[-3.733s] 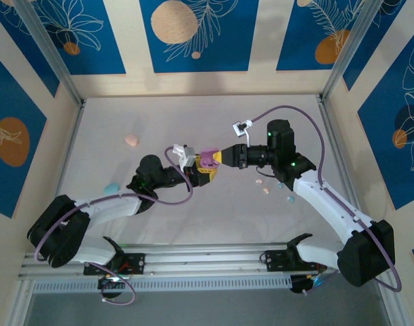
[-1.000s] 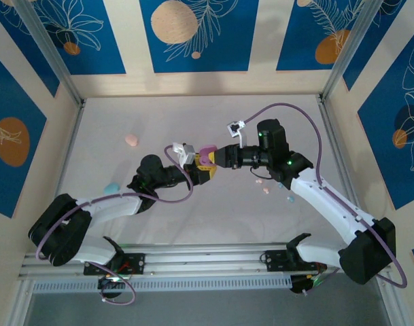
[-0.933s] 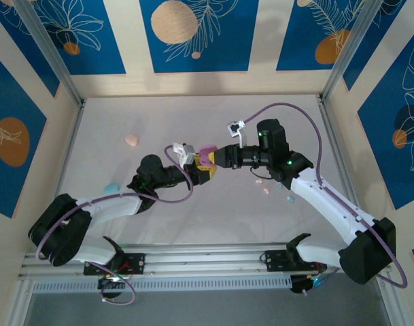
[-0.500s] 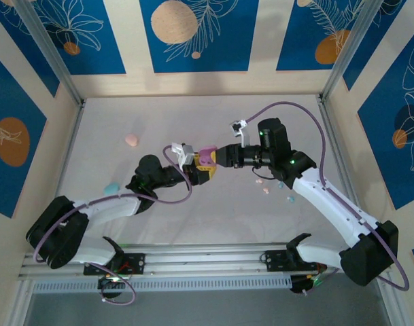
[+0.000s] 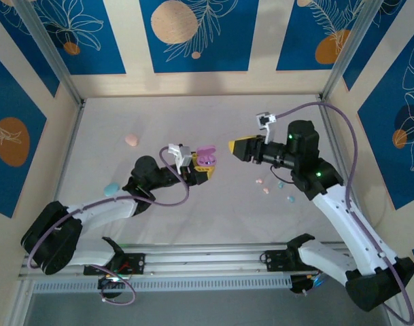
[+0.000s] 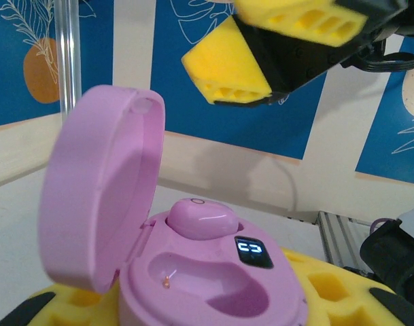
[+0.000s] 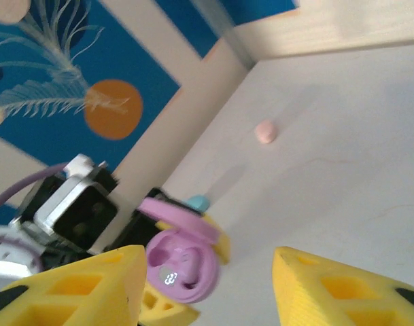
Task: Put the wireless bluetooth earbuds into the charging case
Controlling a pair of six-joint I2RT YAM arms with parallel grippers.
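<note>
My left gripper (image 5: pixel 202 167) is shut on the purple charging case (image 5: pixel 206 159), which is held above the table with its lid (image 6: pixel 98 183) swung open. One purple earbud (image 6: pixel 198 217) sits in the far slot. The near slot (image 6: pixel 210 284) is empty, and a small display (image 6: pixel 253 249) is lit. My right gripper (image 5: pixel 232 146) hovers just right of the case, open with nothing between its yellow fingers (image 7: pixel 77 288). The case (image 7: pixel 179 266) shows between them in the right wrist view. Several loose earbuds (image 5: pixel 266 191), pink and light blue, lie on the table under the right arm.
A pink case (image 5: pixel 131 140) lies at the back left and a light blue case (image 5: pixel 111 188) near the left arm's elbow. Both also show in the right wrist view, the pink case (image 7: pixel 264 131) and the blue case (image 7: pixel 196 202). Walls close the table on three sides.
My right gripper has pulled back to the right, away from the case, and its jaws have opened. The left gripper still holds the open case in about the same place.
</note>
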